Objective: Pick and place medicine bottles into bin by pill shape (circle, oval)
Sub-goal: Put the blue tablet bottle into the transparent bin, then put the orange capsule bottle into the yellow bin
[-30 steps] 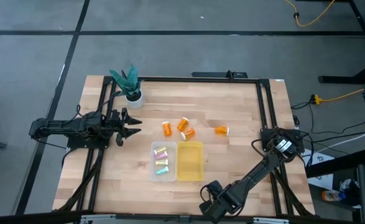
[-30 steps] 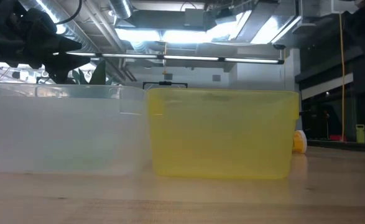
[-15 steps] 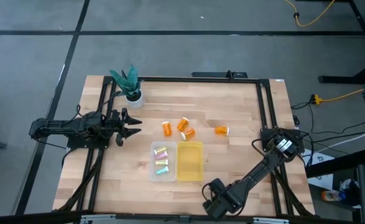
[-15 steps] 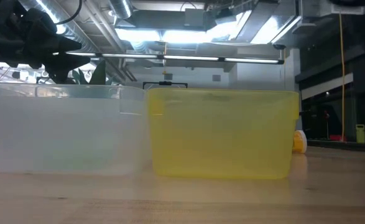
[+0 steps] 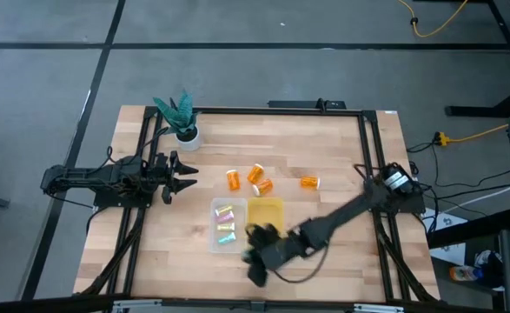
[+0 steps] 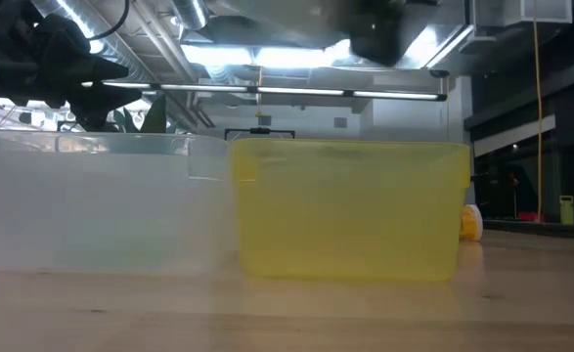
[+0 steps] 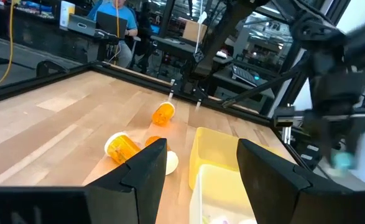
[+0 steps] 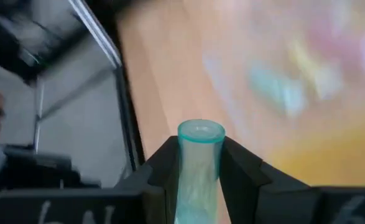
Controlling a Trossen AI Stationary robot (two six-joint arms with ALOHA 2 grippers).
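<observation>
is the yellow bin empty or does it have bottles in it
Empty. The yellow bin looks bare at its far end from above, and its near end was bare before the right arm covered it.

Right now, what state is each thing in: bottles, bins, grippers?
Right gripper: shut on the teal vial, near the bins.
Left gripper: open, empty, waiting at the table's left.
Orange bottles: four, lying on the table, unsorted.
Clear bin: holds four pastel vials.
Yellow bin: empty.
</observation>
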